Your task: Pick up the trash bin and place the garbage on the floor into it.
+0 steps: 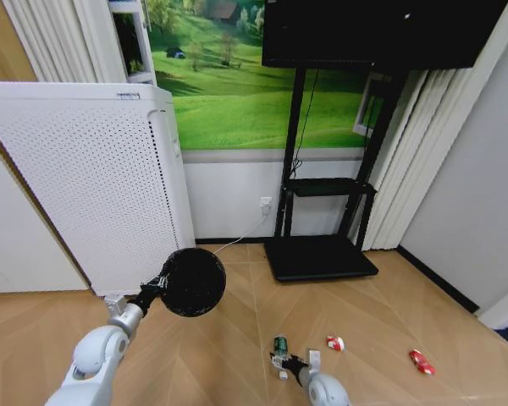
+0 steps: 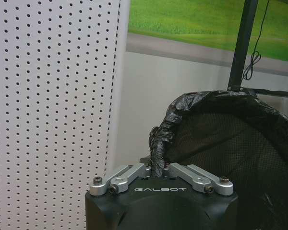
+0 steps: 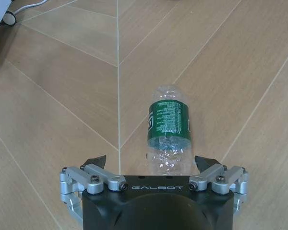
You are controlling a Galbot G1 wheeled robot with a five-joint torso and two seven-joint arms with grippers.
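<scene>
The left arm reaches forward and up from the lower left, its left gripper (image 1: pixel 155 290) pressed together on the liner-wrapped rim of the trash bin (image 1: pixel 191 282), which hangs in the air in front of the white perforated appliance (image 1: pixel 85 178) with its mouth turned toward the head camera. In the left wrist view the fingers (image 2: pixel 156 168) meet on a bunched fold of black liner at the rim, with dark mesh wall inside. The right arm reaches low over the floor (image 1: pixel 381 304), and the right gripper (image 1: pixel 289 363) is spread wide, one fingertip on each side of the near end of the green bottle (image 3: pixel 169 128), which lies flat on the boards; whether the fingers touch it cannot be told. The bottle is clear plastic with a green label band around its middle. To the right of it on the floor lie 2 more pieces of garbage: a red-and-white scrap (image 1: pixel 334 342) nearby and a small red piece (image 1: pixel 422 361) farther right. Behind them a black TV stand (image 1: pixel 320 254) rests its base on the floor against the wall, with a white cable (image 1: pixel 241 239) running from a wall outlet toward the appliance.
</scene>
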